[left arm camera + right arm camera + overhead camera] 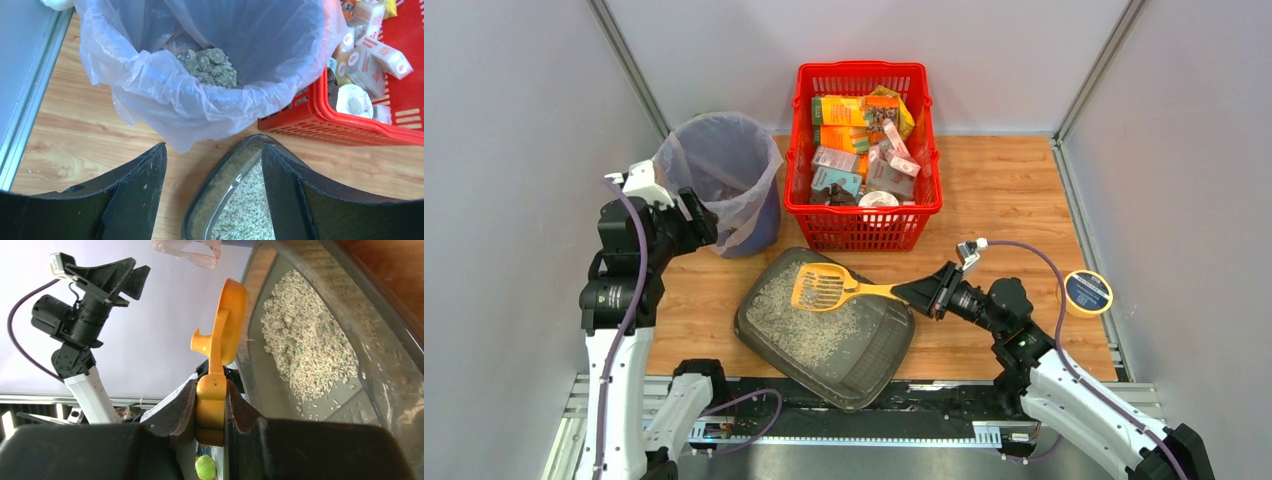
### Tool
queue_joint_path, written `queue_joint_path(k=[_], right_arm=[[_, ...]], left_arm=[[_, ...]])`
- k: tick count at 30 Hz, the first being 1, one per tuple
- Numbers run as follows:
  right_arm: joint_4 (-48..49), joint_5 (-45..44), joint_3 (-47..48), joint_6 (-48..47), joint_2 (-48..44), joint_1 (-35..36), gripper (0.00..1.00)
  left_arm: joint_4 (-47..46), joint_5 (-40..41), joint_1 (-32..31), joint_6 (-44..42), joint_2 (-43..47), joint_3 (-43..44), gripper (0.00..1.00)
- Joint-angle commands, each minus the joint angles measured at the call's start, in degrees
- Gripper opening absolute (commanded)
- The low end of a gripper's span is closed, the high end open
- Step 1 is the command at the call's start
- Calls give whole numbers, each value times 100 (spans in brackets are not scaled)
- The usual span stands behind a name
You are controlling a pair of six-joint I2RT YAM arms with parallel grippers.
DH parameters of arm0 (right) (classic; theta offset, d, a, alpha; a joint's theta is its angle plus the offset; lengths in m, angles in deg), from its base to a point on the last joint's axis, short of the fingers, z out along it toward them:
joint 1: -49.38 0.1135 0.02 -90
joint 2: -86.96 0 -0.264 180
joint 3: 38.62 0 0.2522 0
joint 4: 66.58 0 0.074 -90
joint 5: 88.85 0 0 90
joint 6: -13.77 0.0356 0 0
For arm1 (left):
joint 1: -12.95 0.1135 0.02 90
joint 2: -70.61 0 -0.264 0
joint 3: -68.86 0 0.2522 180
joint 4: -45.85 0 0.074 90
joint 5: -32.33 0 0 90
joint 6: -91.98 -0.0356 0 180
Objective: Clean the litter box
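Shallow dark grey translucent plastic litter box [854, 350]: near-centre on the wooden worktop [1004, 190], long axis far-left to near-right. Right hand [914, 293], the nearer, sits just right of it, clamping the orange slotted plastic scoop [819, 287] over the litter. Left hand [696, 222]: wide, empty, by the round bag-lined bin [724, 195]

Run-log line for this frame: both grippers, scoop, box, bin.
left gripper: open, empty, beside bag-lined bin | right gripper: shut on yellow litter scoop handle | scoop head over litter box | litter clumps in bin

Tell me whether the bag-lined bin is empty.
No, the left wrist view shows a greyish clump of litter at the bottom of the bin.
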Motion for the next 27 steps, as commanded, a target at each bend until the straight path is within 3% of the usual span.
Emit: queue_joint_path(k=[1, 6, 14, 20, 27], right_arm=[[134, 385, 619, -149, 83, -169, 0], [-358, 525, 1173, -307, 171, -310, 0], [-376, 535, 1692, -325, 417, -398, 0], [-658, 403, 2167, -510, 557, -415, 0], [-219, 586, 2984, -528, 1628, -494, 0]], left_arm=[[-536, 258, 61, -28, -77, 190, 77], [-581, 1137, 70, -380, -357, 436, 77], [-861, 1286, 70, -529, -613, 393, 79], [-1785, 1481, 105, -459, -201, -592, 79], [-1741, 1358, 105, -530, -192, -592, 79]])
